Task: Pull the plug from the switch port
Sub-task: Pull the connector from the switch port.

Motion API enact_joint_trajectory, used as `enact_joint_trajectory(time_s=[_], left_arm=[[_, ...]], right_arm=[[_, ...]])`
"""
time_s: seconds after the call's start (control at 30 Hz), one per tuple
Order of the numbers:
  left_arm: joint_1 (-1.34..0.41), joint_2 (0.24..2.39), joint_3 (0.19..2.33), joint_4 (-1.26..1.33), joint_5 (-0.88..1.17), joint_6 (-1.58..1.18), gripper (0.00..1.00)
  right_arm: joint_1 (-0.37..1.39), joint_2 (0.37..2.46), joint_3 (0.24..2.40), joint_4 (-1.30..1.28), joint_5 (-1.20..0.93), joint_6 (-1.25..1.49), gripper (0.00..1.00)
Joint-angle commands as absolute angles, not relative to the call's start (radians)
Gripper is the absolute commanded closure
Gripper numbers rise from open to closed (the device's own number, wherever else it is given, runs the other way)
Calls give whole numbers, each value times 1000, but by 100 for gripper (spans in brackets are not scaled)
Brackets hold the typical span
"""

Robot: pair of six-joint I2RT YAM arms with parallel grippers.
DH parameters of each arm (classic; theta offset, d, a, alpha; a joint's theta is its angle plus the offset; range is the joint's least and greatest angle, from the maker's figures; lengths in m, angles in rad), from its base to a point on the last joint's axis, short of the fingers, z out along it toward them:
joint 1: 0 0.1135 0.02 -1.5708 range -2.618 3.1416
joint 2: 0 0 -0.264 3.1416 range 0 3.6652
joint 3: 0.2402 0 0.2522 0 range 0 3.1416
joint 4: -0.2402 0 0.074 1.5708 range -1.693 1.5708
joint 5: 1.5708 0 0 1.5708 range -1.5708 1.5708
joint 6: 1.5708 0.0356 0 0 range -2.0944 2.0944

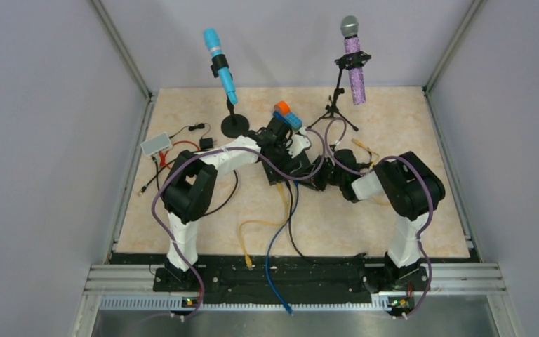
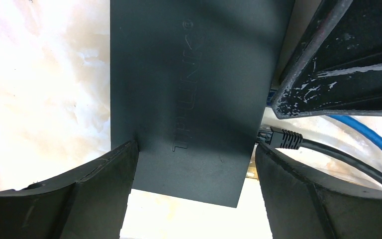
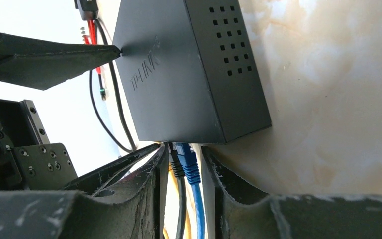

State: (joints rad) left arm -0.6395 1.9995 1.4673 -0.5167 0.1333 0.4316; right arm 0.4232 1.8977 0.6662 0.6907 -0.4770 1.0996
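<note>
The black switch box (image 2: 189, 79) lies flat on the table, and its port edge faces my right gripper (image 3: 185, 148). A black plug (image 3: 175, 162) and a blue plug (image 3: 189, 162) sit side by side in that edge. My right gripper's jaws stand narrowly on either side of both plugs, with a slim gap showing at the blue one. My left gripper (image 2: 196, 147) spans most of the box's width, its right fingertip (image 2: 129, 154) at the port edge and its left one over the box's top. The black plug (image 2: 283, 138) pokes out beside its right finger. In the top view both grippers (image 1: 289, 160) (image 1: 317, 180) meet mid-table.
A blue microphone (image 1: 219, 63) on a round base and a purple microphone (image 1: 353, 63) on a tripod stand at the back. A small white box (image 1: 156, 144) with red and black leads lies far left. Yellow (image 1: 253, 228), blue and black cables trail toward the near edge.
</note>
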Motion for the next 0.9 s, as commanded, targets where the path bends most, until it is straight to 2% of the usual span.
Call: enact_joint_trajectory(time_s=[0.0, 0.13, 0.37, 0.87], left_arm=[[-643, 2037, 1427, -557, 163, 406, 9], [-644, 2037, 1428, -558, 166, 405, 9], [-643, 2037, 1429, -564, 176, 408, 9], [-644, 2035, 1427, -566, 176, 402, 11]], right_arm=[[426, 1895, 627, 657, -462, 1081, 72], [428, 1905, 647, 657, -461, 1085, 73], [429, 1934, 684, 660, -447, 1107, 68], [428, 1960, 664, 699, -444, 1135, 77]])
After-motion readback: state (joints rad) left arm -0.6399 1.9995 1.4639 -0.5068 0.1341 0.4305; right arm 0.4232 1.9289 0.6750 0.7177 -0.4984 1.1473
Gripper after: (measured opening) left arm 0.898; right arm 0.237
